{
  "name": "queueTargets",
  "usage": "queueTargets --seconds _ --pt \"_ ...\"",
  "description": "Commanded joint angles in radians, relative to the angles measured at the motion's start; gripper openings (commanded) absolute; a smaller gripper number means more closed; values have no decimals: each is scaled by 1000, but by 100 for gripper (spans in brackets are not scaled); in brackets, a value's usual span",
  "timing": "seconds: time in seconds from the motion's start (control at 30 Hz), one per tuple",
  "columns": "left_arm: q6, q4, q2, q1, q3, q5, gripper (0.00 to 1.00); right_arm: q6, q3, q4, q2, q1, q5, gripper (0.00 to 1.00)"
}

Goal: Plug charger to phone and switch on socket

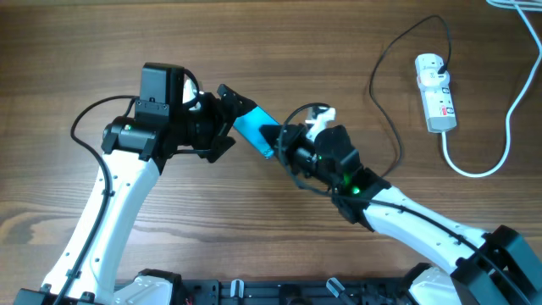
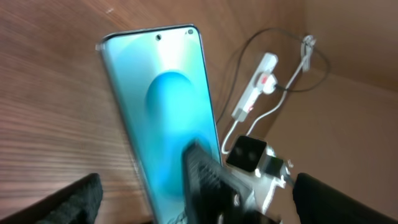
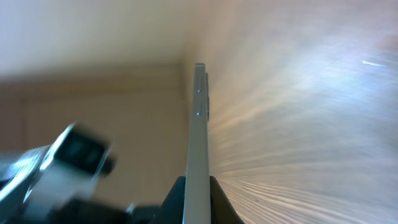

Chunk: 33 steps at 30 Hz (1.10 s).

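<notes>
place: robotics lab bench | evidence: left arm (image 1: 102, 220), right arm (image 1: 423, 224) based along one wood-grain tabletop (image 1: 254, 42) edge | cameras on both wrists

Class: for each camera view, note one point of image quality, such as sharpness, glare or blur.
Overhead: evenly lit and sharp, phone and socket both crisp. Left wrist: pale glare across the top of the phone's screen, table grain streaked, socket soft behind. Right wrist: phone's edge fairly sharp, the table beside it washed out and smeared.
</notes>
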<state>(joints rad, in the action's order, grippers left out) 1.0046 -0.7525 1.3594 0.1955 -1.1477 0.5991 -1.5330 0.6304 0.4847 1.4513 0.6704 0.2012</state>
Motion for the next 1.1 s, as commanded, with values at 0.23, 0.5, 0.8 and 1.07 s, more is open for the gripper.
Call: queueTargets --seconds 0.23,0.5,0.8,1.07 --pt "-359 -15 -46 -37 -17 -119 100 -444 18 -6 -19 -31 214 5" --pt "-88 -90 -205 -62 -14 -117 96 -538 18 119 -19 -31 248 4" --pt "131 -47 -198 -56 53 7 85 -538 18 198 -19 -31 169 5" --pt "137 43 -140 -26 66 6 78 -538 18 317 -19 -29 181 4"
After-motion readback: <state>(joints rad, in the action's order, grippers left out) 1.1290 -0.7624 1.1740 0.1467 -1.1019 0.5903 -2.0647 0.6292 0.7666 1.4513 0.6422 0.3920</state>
